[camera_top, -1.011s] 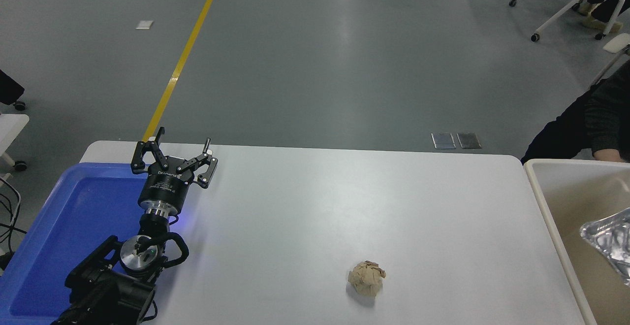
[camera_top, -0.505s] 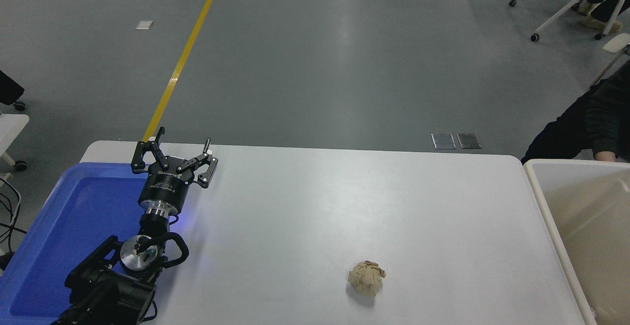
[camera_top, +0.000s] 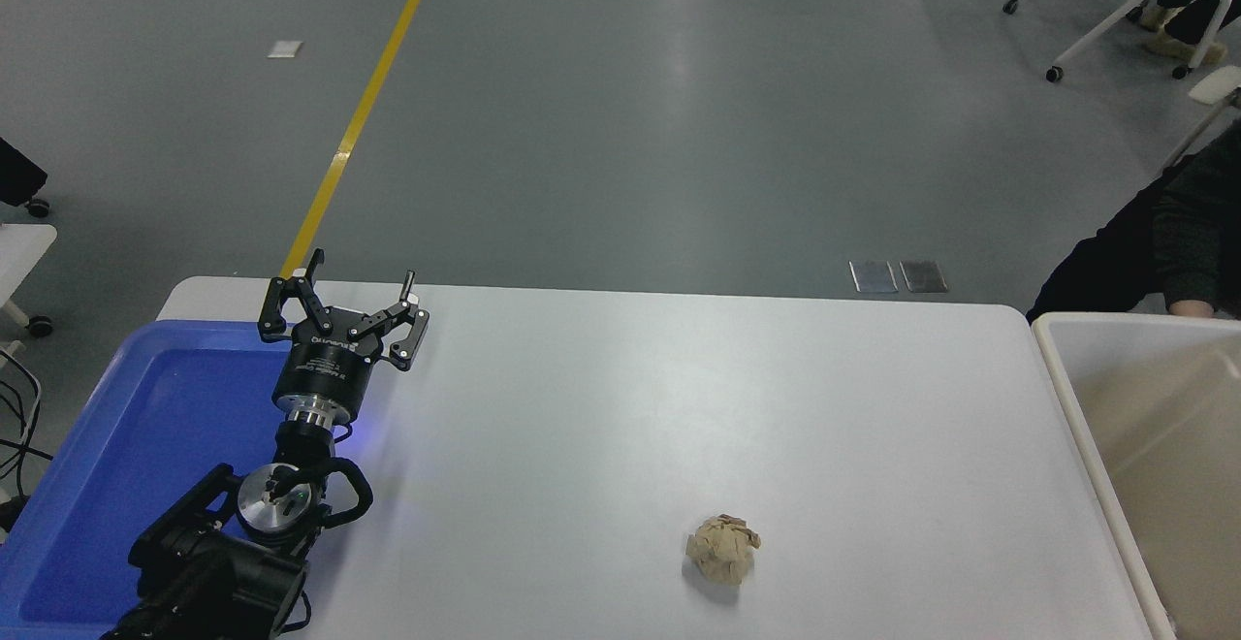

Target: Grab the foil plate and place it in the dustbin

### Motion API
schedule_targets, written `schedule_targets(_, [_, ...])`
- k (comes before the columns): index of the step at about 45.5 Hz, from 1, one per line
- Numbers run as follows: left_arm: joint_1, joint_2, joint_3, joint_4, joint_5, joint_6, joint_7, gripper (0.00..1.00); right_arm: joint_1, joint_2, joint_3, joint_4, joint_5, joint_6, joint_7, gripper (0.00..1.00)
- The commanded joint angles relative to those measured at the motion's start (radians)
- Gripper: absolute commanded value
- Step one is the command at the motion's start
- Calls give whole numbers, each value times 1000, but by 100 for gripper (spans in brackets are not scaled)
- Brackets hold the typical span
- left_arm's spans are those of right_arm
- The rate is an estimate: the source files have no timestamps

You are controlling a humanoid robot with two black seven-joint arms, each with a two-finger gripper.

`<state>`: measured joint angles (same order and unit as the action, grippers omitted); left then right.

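Observation:
The cream dustbin [camera_top: 1076,398] stands at the table's right edge, cut off by the picture's right side. The foil plate is out of view; none of the bin's visible inside shows it. My left gripper [camera_top: 361,281] is open and empty, parked at the lower left over the edge of the blue tray. My right arm and gripper are out of view.
A blue plastic tray [camera_top: 126,427] lies at the table's left end. A crumpled tan paper ball [camera_top: 722,548] lies on the white table [camera_top: 679,398] near the front. A person's dark sleeve [camera_top: 1173,252] and hand show behind the bin. Office chairs stand at the far right.
One second ago the foil plate showed inside the dustbin at the right edge; it has since dropped out of sight. The left arm has not moved.

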<state>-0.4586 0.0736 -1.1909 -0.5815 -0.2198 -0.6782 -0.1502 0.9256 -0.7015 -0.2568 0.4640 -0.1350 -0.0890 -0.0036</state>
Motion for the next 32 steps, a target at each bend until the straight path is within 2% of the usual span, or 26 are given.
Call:
schedule_targets(1, [0,0,1,0,0,0,0,99,211,-156,-180,338,-100,15,5,100])
schedule_targets(11, [0,0,1,0,2,0,1,99,442,-251,-361,623,-221,18,8,100])
schedule_targets(20, [0,0,2,0,2,0,1,99,743,-253,-602,803,-232,21,8,100])
schedule_targets(24, [0,0,1,0,2,0,1,99,907,-228,-777,875,-232,21,8,100])
schedule_targets(32, [0,0,1,0,2,0,1,99,1122,-53,-1016,973,-229,21,10,100])
